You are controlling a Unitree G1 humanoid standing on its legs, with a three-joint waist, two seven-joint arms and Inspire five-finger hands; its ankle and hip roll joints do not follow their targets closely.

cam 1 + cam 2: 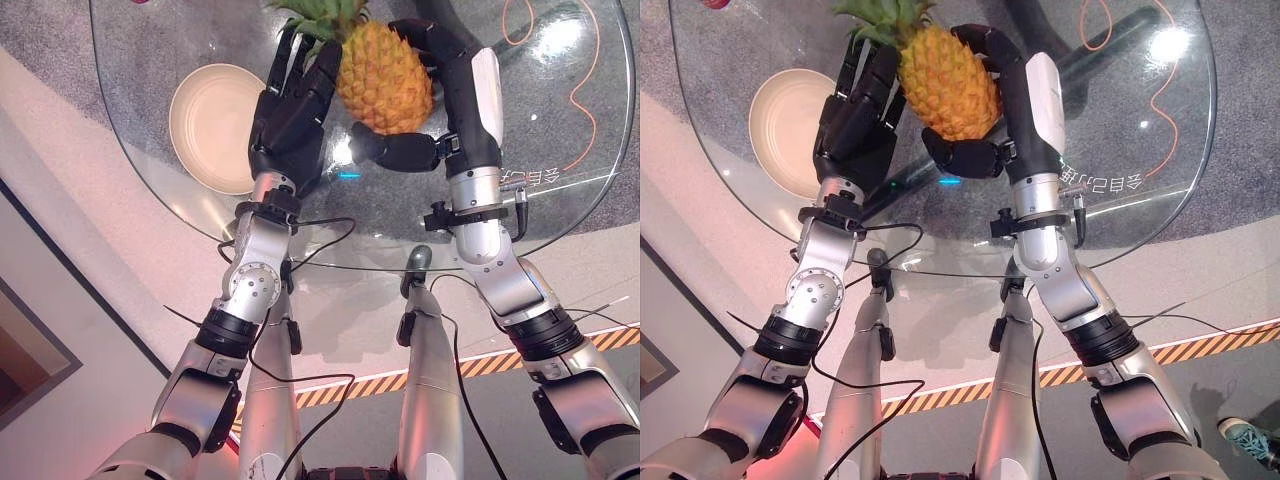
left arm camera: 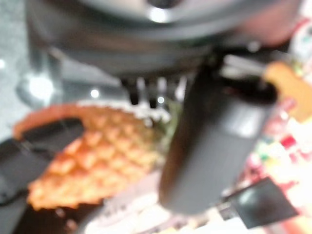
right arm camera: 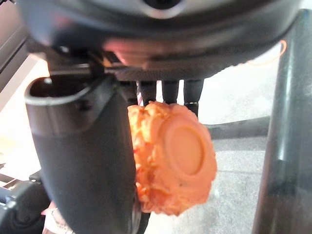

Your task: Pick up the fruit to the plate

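Glass table (image 1: 560, 215) first, then the pineapple (image 1: 385, 78) clamped in my right hand alone near its middle. Right hand (image 1: 440, 70) is curled round its far side with the thumb underneath; left hand (image 1: 290, 105) waits open, fingers straight. I'd call this the handover step. Next I need to close my left hand on it and release the right without squeezing loose.

Pineapple and plate on the glass bench

Orange pineapple (image 1: 384, 78), green crown pointing away, held in the right hand; empty cream plate (image 1: 213, 125) just to its left.
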